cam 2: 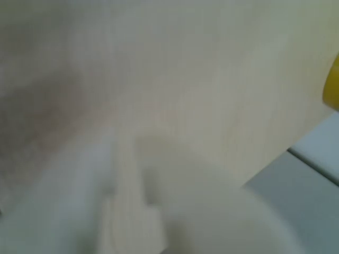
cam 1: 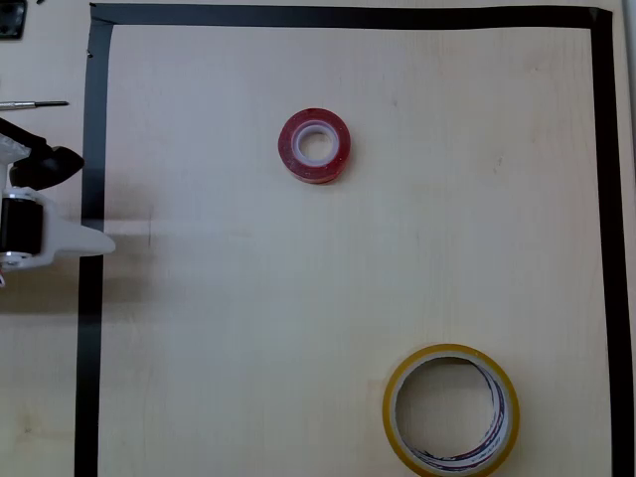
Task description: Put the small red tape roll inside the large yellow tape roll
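While the tool's (cam 1: 94,241) state is unclear, the large yellow tape roll (cam 1: 452,409) holds nothing.

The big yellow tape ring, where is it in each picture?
Overhead view: the large yellow tape roll lies flat at the bottom, right of centre.
Wrist view: a blurred yellow patch at the right edge, likely the same roll.
Shared landmark: the pale wooden table.

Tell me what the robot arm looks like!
In the overhead view the arm peeks in at the left edge. It is mostly white plastic with black parts: a black block, likely a motor, sits in the white shell, and a rounded black piece sits above it. One white pointed piece sticks out over the black tape line. In the wrist view it is a pale white blur.
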`<move>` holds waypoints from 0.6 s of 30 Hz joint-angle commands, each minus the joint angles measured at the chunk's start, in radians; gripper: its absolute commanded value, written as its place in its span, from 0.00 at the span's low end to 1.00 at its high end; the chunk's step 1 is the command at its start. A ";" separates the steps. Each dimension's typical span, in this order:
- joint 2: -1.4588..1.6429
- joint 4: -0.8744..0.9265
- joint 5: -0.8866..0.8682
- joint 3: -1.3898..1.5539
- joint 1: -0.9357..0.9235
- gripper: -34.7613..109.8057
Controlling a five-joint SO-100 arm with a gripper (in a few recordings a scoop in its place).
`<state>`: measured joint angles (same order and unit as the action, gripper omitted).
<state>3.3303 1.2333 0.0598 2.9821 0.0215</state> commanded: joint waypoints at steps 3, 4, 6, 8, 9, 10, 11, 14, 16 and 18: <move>-0.041 0.009 0.014 -0.069 0.032 0.24; -0.100 -0.002 0.011 -0.109 0.040 0.24; -0.285 -0.025 0.012 -0.219 0.044 0.24; -0.480 -0.029 0.023 -0.347 0.052 0.24; -0.558 -0.040 0.034 -0.405 0.057 0.24; -0.632 -0.060 0.038 -0.456 0.058 0.24; -0.727 -0.071 0.049 -0.522 0.060 0.24; -1.123 -0.044 0.086 -0.778 0.092 0.24; -1.261 -0.081 0.127 -0.850 0.135 0.24; -1.313 -0.156 0.160 -0.871 0.175 0.24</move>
<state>2.2074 1.1582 0.1549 2.2872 0.1304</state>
